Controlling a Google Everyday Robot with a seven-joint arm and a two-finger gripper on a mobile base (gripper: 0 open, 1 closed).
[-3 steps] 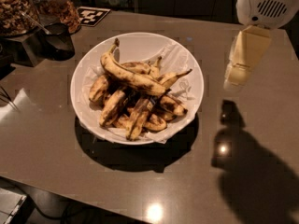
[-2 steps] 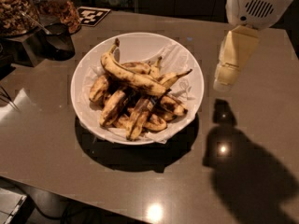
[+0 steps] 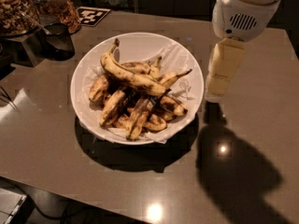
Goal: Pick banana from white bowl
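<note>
Glossy grey table [image 3: 140,190] lies bare nearest. On it the round white bowl [image 3: 140,43], lined with crumpled paper, holds heaped bananas. The banana [image 3: 131,77], long, curved, yellow with brown speckles, lies topmost. The gripper [image 3: 217,90] hangs just beside the bowl's right rim; open or closed, I cannot tell.

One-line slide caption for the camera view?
The gripper hovers right of the white bowl; the banana lies atop the other bananas, untouched.
</note>
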